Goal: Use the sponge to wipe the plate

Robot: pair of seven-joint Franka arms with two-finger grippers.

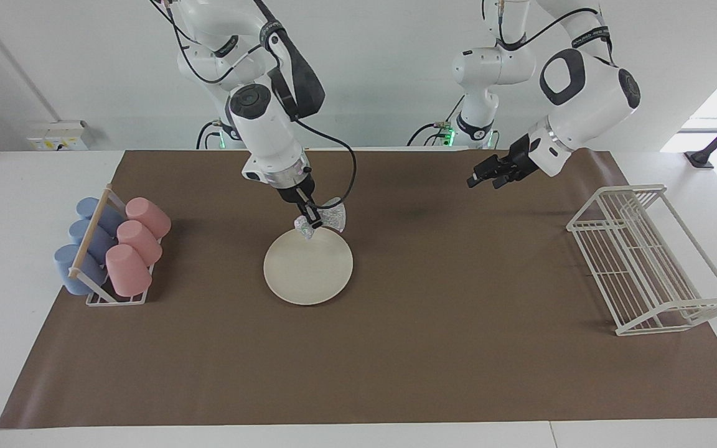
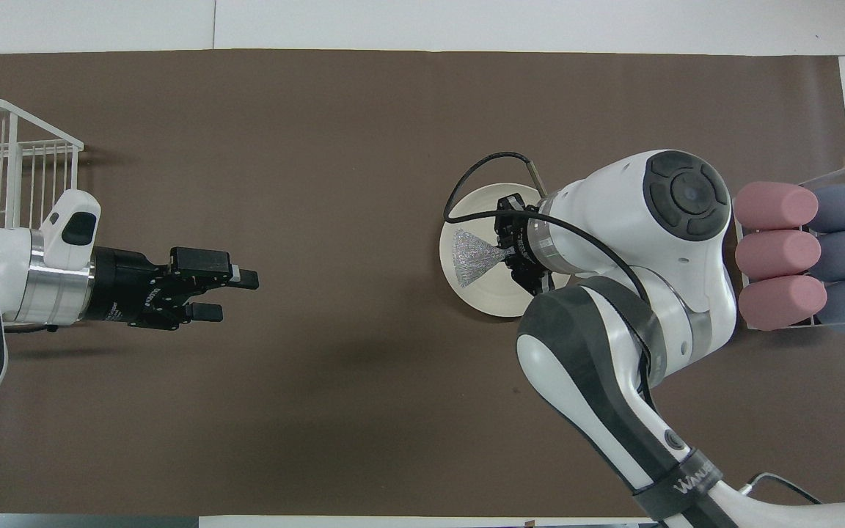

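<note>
Brown paper covers the white bench (image 1: 16,261) from end to end, with a pale wall at the robots' end. Nearest the robots, the right gripper (image 1: 312,219) hangs over the near rim of the round, flat, cream-white plate (image 1: 309,274), its fingers (image 1: 315,222) closed on the small silvery, wrinkly mesh sponge (image 1: 328,220). The sponge is pinched at one end and fans out from the fingers; in the overhead view it spreads over the plate's surface, though whether it touches the plate cannot be told. The left gripper (image 1: 482,179) is moving through the air over bare brown paper at the left arm's end of the bench, tilted and pointing toward the middle, its fingers (image 2: 244,279) parted with nothing between them. The plate lies flat on the paper, toward the right arm's end from the middle. At that end a white wire holder (image 1: 98,298) carries three pink cups (image 1: 136,242) and three blue cups (image 1: 88,242) lying on their sides. At the left arm's end stands a white wire dish rack (image 1: 651,261), well apart from the plate.
</note>
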